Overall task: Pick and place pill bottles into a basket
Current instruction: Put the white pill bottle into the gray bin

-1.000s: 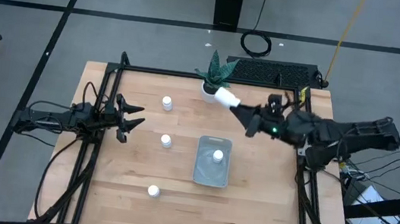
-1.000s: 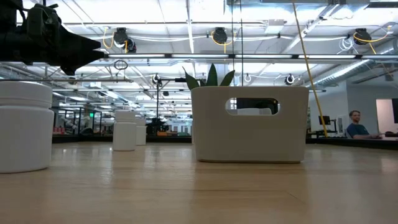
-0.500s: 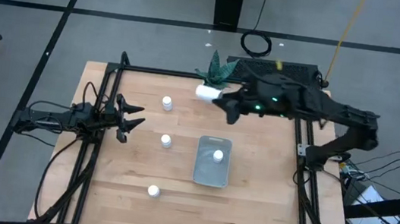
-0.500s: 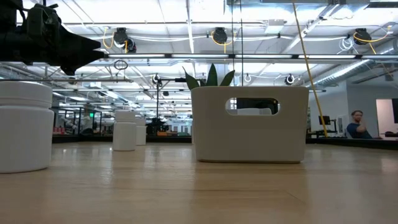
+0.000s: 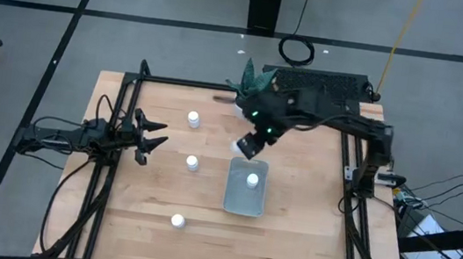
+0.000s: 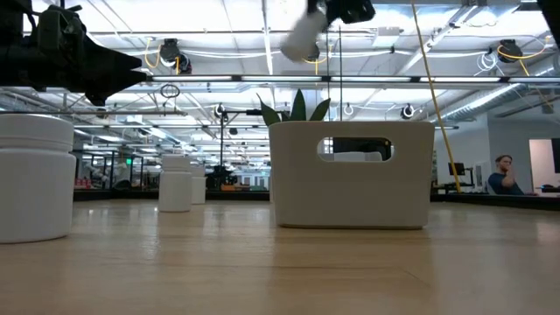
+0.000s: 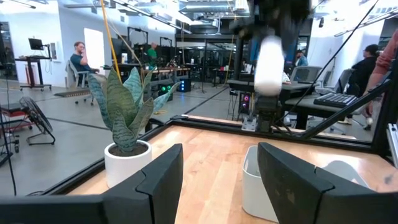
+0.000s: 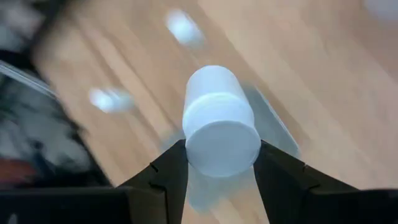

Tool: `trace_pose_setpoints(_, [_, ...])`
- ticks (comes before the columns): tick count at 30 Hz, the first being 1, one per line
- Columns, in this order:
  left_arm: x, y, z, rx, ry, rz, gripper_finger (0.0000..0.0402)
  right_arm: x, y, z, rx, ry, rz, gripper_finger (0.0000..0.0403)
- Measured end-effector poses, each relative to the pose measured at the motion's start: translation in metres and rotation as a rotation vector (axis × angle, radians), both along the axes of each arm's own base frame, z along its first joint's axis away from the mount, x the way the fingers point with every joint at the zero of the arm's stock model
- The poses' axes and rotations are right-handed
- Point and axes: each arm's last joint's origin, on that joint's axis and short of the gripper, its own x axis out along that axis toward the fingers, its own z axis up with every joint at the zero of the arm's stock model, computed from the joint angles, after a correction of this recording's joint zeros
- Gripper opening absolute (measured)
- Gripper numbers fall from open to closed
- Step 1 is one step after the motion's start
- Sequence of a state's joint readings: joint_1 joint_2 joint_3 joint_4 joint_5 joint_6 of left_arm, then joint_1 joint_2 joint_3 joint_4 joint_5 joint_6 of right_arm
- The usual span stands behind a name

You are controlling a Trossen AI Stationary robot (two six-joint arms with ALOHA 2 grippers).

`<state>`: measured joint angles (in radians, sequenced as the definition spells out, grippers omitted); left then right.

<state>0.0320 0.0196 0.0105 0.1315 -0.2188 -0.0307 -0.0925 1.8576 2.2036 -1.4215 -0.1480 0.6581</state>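
a wide workshop with ceiling lights and desks is stretching out behind a pale wooden worktop (image 5: 289, 234), and a person (image 6: 501, 174) is sitting far off at one side. on the worktop the basket (image 5: 246, 187) is lying near the middle, already holding one upright pill bottle (image 5: 252, 181). at the far edge a potted plant (image 5: 251, 81) is standing, partly covered by the right arm. three more pill bottles are standing loose on the wood: one (image 5: 193, 119) toward the far left, one (image 5: 193, 163) just left of the basket, one (image 5: 176, 221) nearer the front edge.

the right claw (image 5: 253, 141) is hanging in the air just beyond the basket's far end, pinching a fifth bottle (image 5: 244, 145) between its fingers (image 8: 165, 171); in the right wrist view the bottle (image 8: 219, 124) is sitting squarely in the grip, cap toward the camera. the low view is showing it high above the basket (image 6: 350, 175), tilted. the left claw (image 5: 153, 135) is waiting at the worktop's left side, fingers spread and holding nothing.

the step in hand looks like the carry, with the bottle close to arriving. the next move is probably calling for a short shift over the free space in the basket, away from the bottle already there, then a lowering and a release so it does not topple or bounce out.
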Motion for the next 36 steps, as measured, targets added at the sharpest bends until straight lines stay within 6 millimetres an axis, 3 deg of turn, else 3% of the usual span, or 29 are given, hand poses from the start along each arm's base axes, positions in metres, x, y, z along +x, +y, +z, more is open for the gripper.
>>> trace_pose_setpoints(3, [0.0,0.0,0.0,0.0,0.0,0.0,0.0212,0.01,0.003,-0.021,0.007,0.115,0.036,0.0149])
trace_pose_setpoints(8, [0.0,0.0,0.0,0.0,0.0,0.0,0.0212,0.031,0.014,-0.042,0.007,0.134,0.098,0.015])
trace_pose_setpoints(16, [0.0,0.0,0.0,0.0,0.0,0.0,0.0212,0.044,0.016,-0.072,0.023,0.273,0.121,0.0148])
trace_pose_setpoints(31, [0.0,0.0,0.0,0.0,0.0,0.0,0.0212,0.047,0.015,-0.129,0.041,0.365,0.161,0.0148])
trace_pose_setpoints(36, [0.0,0.0,0.0,0.0,0.0,0.0,0.0212,0.049,0.016,-0.139,0.046,0.342,0.17,0.0148])
